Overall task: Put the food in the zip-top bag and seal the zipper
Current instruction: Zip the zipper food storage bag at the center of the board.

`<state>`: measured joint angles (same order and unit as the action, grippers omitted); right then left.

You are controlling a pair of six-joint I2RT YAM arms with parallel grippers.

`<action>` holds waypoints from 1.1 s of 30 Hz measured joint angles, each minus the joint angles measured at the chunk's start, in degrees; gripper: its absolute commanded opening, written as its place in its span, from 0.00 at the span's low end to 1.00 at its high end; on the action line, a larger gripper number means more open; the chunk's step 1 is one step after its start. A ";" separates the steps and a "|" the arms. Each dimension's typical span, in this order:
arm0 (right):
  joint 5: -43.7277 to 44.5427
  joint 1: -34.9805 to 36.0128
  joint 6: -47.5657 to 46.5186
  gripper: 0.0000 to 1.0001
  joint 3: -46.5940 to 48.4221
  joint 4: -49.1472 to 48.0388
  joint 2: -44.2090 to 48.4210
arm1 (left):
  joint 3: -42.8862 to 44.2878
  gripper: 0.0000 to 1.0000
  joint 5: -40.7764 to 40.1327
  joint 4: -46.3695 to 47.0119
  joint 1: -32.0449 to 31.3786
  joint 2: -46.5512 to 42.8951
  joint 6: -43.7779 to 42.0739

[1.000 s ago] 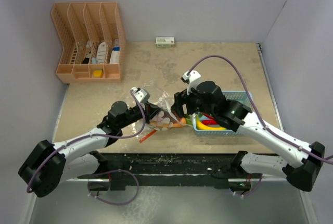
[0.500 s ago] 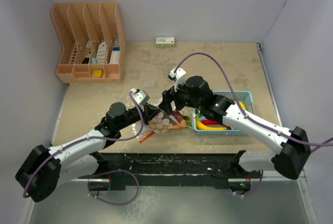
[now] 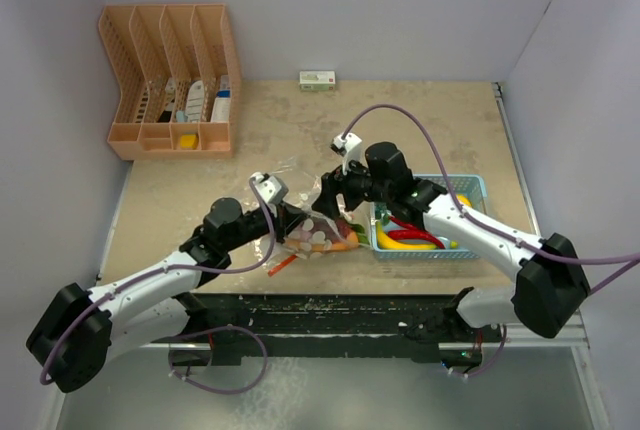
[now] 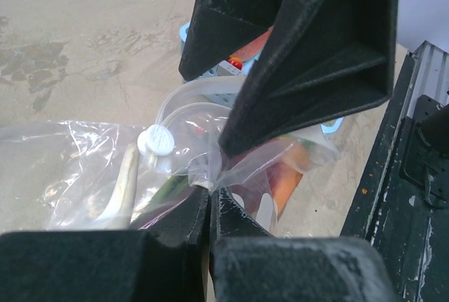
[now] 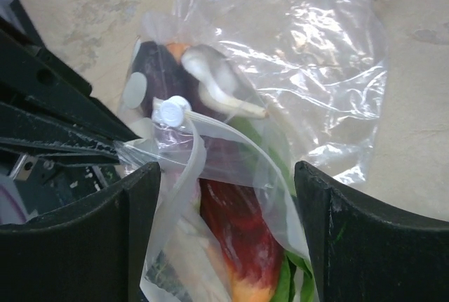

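The clear zip-top bag point(image 3: 312, 233) lies crumpled at the table's front middle, with a thin red-orange stick lying by it at the near left. My left gripper point(image 3: 290, 220) is shut on a fold of the bag's film point(image 4: 210, 184). My right gripper point(image 3: 334, 206) hangs open over the bag's mouth point(image 5: 224, 232), one finger on each side. Inside the bag lie food pieces: a red-orange chunk point(image 5: 242, 235), green leaves point(image 5: 280, 158) and a white piece point(image 5: 214, 77). Yellow and red food point(image 3: 410, 238) remains in the basket.
The light blue basket point(image 3: 428, 256) stands just right of the bag. A peach desk organizer point(image 3: 170, 80) sits at the back left and a small white box point(image 3: 317, 78) at the back wall. A black rail point(image 4: 414, 147) runs along the near table edge.
My right gripper has swung left from the basket's edge to above the bag's mouth, still open. The left gripper has kept its pinch on the bag and barely moved.
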<state>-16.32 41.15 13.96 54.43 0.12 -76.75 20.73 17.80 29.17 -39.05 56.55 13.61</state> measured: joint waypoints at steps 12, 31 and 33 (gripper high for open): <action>-14.73 -0.33 -1.20 0.00 -1.11 -2.67 -3.28 | -0.02 0.00 0.44 -1.29 -0.11 -0.33 -1.11; -13.46 -0.28 -2.93 0.00 -1.20 4.63 9.79 | 13.70 0.99 -6.25 -23.37 -0.39 -11.54 0.26; -13.86 -0.28 -3.37 0.00 -1.20 5.22 9.62 | 14.51 0.99 -6.23 -25.22 -0.39 -14.69 0.07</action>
<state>-30.17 40.86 10.59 53.23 5.34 -67.13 35.24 11.57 3.95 -39.44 41.87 13.67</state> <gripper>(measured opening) 0.008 0.989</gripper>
